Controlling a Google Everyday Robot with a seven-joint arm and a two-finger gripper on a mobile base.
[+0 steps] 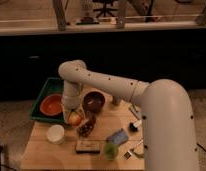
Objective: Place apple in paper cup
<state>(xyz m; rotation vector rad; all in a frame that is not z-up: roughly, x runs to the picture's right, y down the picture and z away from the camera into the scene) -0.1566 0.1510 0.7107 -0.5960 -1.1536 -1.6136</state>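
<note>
Wood makes up the small table (46, 150) where all the things sit, and behind it is a dark wall with a bright floor and a chair leg far back.

A big white arm (126, 90) bends down from the right and reaches to the left side of the table. At its end is the gripper (73, 114), pointing down at the apple (75, 119). The gripper is right on top of the apple, and its tips are hidden there, so I cannot tell how the gripper is set or if it has the apple.

The apple is small, round and orange-yellow. I cannot tell if it is held up off the table by the gripper.

The paper cup (55, 133) is white and stands on the table, down and to the left of the gripper, near the apple but not touching it.

Left of the gripper is an orange bowl (51, 105) inside a green tray (46, 90). Right of the gripper is a dark brown bowl (93, 101). Just below and right of the gripper is a dark grape bunch (86, 127).

Farther down are a flat dark box (88, 146), a pale green round thing (111, 150) and a blue packet (117, 136).
</note>
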